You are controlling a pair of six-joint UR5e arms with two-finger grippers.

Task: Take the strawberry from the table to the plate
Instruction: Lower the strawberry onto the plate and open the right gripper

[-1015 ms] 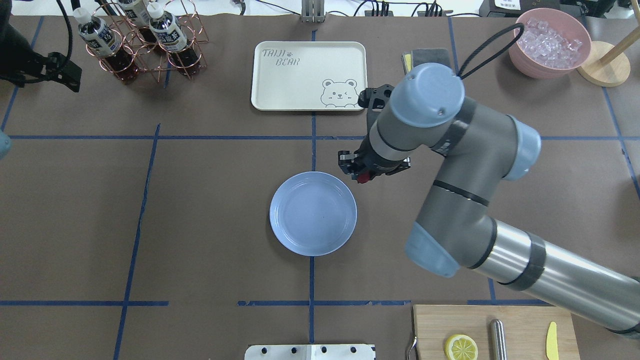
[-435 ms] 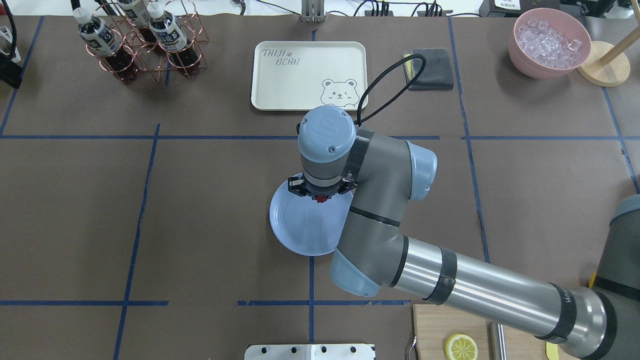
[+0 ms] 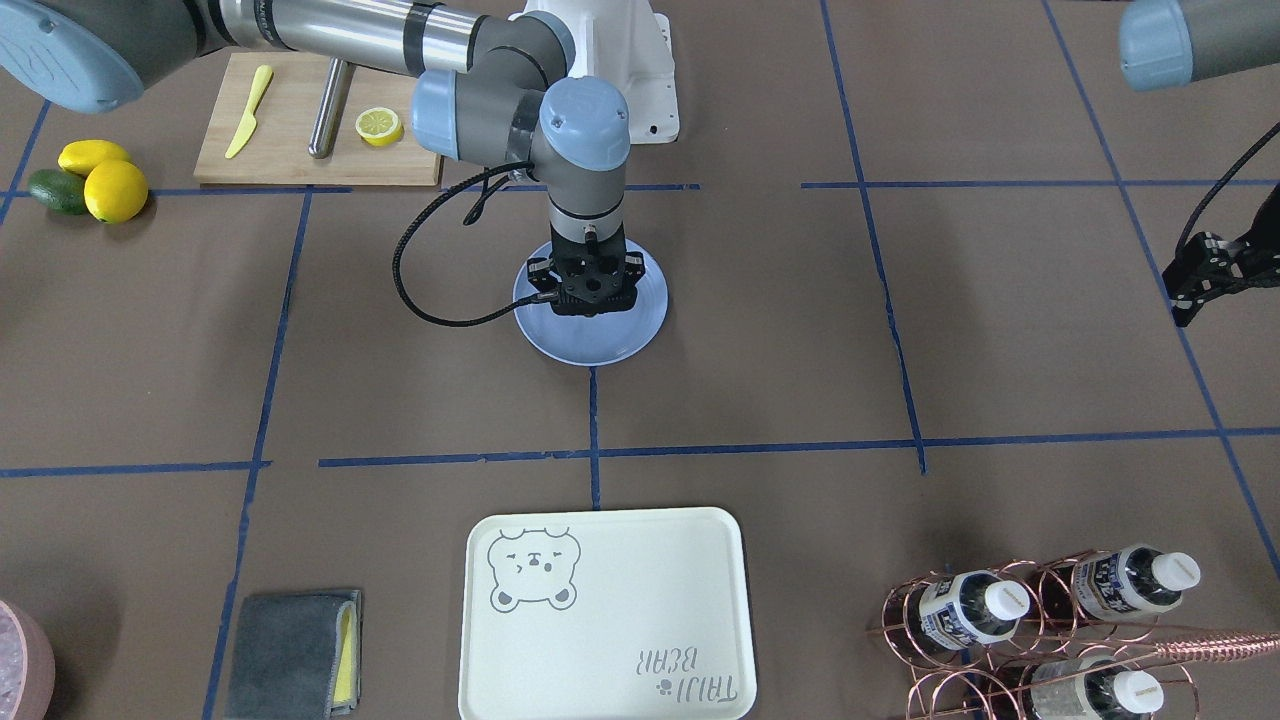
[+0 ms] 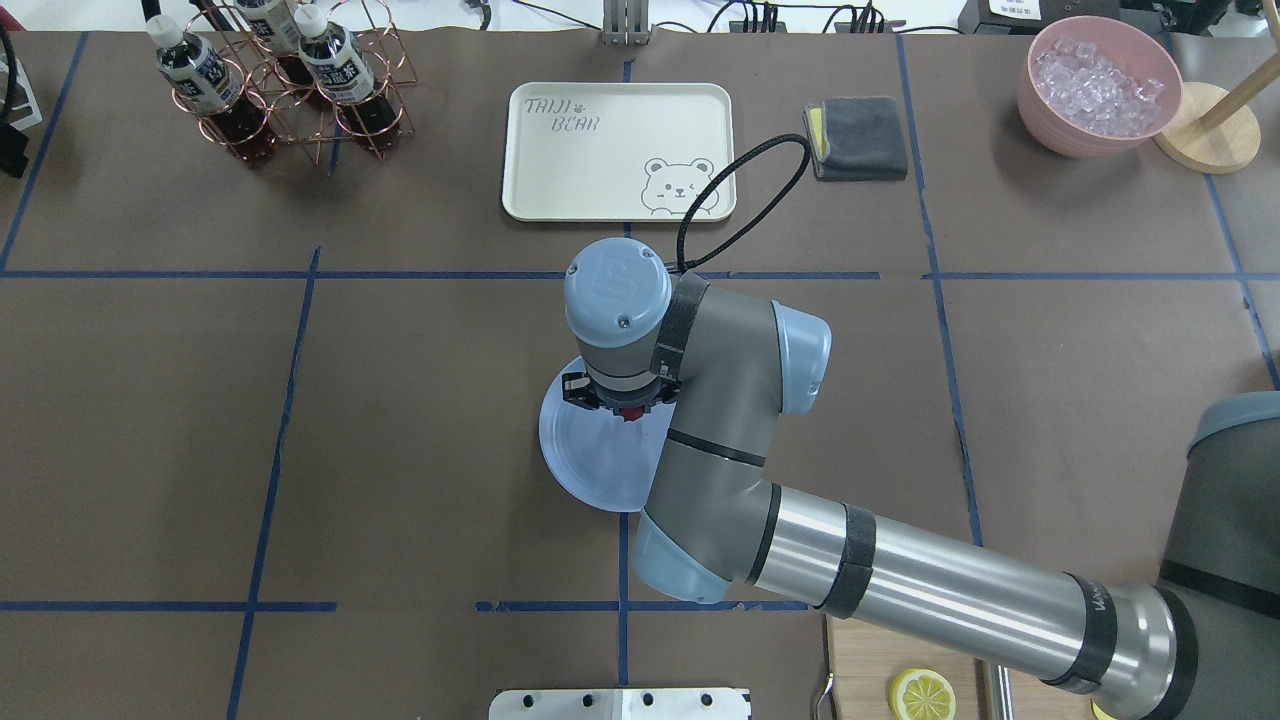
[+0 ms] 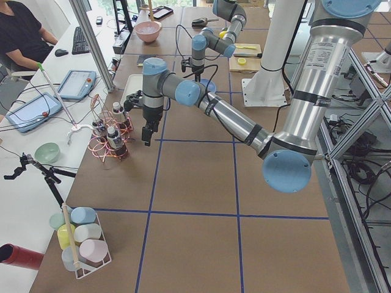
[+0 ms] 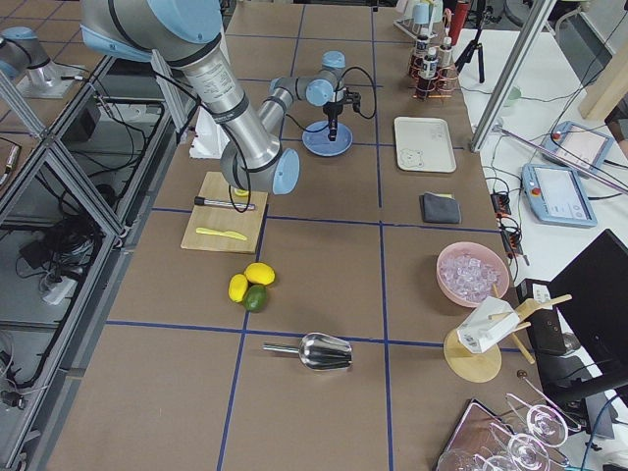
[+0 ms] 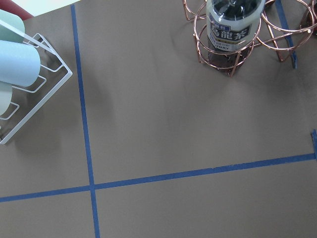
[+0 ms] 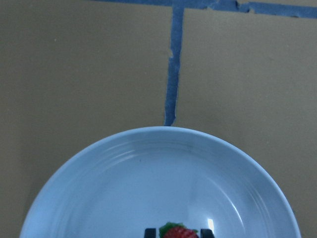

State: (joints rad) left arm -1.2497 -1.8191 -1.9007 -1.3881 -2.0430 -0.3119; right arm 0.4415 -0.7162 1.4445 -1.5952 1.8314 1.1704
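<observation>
The pale blue plate lies at the middle of the brown table. My right gripper points straight down over the plate's far half and is shut on the strawberry. In the right wrist view the red berry with its green top sits between the two dark fingertips, just above the plate's floor. The front-facing view shows the gripper body covering the berry over the plate. My left gripper hangs far off near the bottle rack; whether it is open or shut I cannot tell.
A cream bear-print tray lies beyond the plate, with a grey cloth to its right. A copper bottle rack stands at the far left, a pink ice bowl at the far right. Cutting board, lemons and avocado sit near the robot's base.
My right arm has swung left from beside the plate's right rim to over the plate, carrying the strawberry. The left arm has drawn further off the overhead view's left edge.
</observation>
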